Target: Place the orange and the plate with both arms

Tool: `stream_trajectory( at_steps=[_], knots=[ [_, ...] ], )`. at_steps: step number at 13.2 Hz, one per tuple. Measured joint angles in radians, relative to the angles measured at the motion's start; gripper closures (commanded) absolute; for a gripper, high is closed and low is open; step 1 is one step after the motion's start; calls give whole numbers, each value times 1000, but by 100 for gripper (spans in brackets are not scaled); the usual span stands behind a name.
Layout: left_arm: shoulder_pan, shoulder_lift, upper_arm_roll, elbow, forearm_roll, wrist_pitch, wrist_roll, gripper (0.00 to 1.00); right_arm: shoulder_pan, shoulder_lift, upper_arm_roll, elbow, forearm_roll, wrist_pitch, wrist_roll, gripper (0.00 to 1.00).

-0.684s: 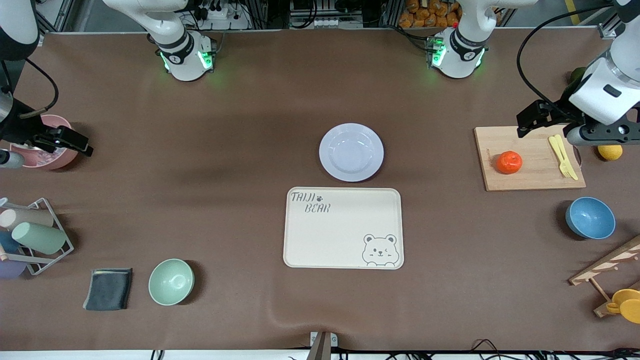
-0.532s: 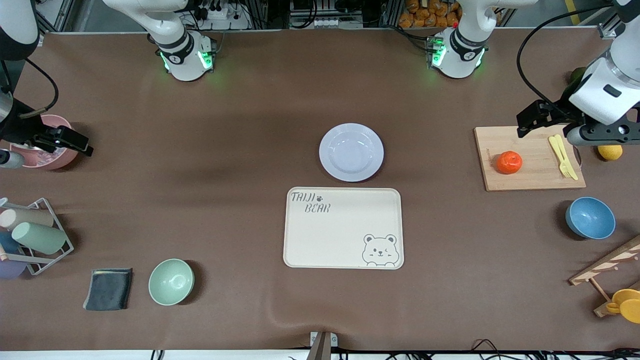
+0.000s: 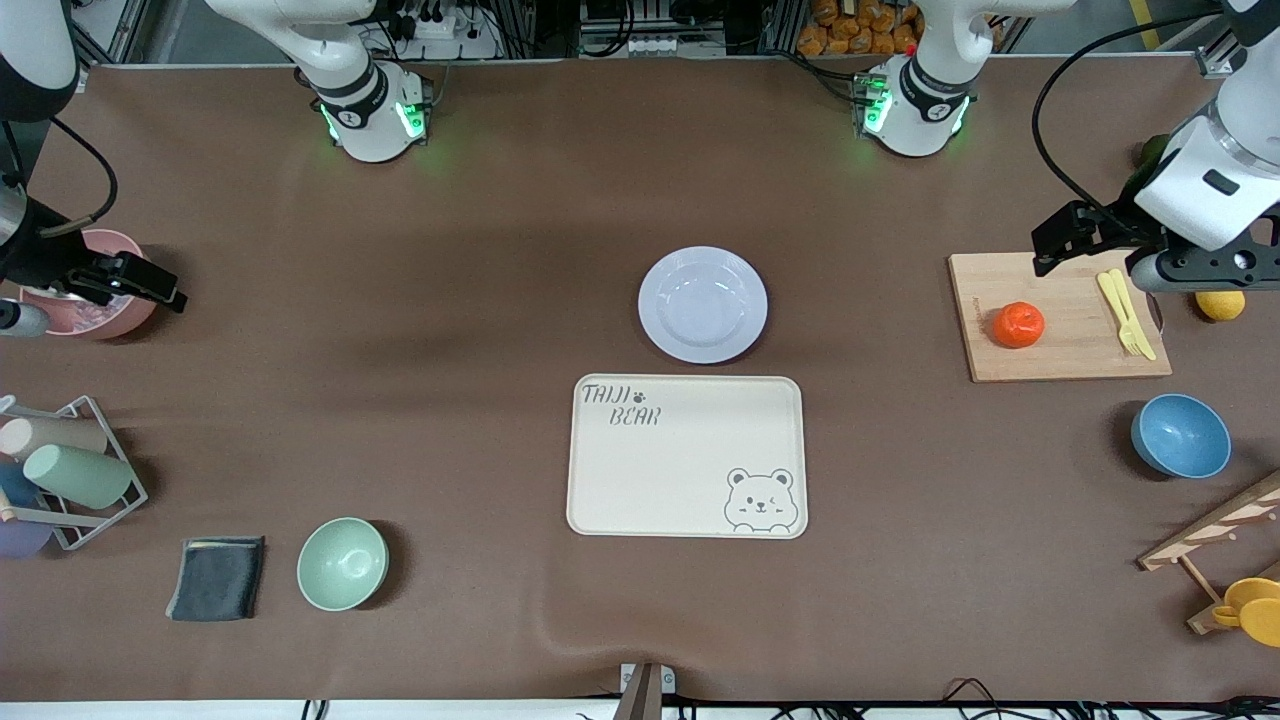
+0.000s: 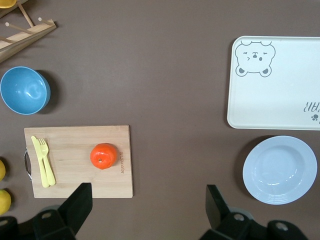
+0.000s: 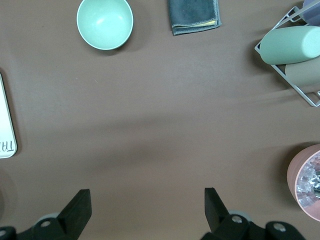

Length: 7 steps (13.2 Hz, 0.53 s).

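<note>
While ungripped, orange (image 3: 1019, 325) on board (image 3: 1060, 345)

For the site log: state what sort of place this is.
Most likely a robotics lab staged as a kitchen table: two arm bases bolted along the table, aluminium framing and cabling past its edge, and tableware props such as the plate, tray and cutting board.

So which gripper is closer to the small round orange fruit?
Left. The left gripper hangs over the wooden cutting board holding the small round orange fruit; the right gripper waits by the pink bowl.
</note>
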Motion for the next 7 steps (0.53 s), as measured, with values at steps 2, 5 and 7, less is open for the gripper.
stream_trajectory(
  at_steps=[2, 5, 7],
  knots=[
    [14, 20, 7, -3, 5, 0, 0, 0, -1, 2, -1, 0, 3, 0, 0, 0],
    [83, 92, 13, -8, 5, 0, 0, 0, -4, 4, -2, 0, 4, -1, 0, 0],
    [129, 169, 12, -15, 5, -3, 3, 0, -15, 5, -6, 0, 5, -2, 0, 0]
  ],
)
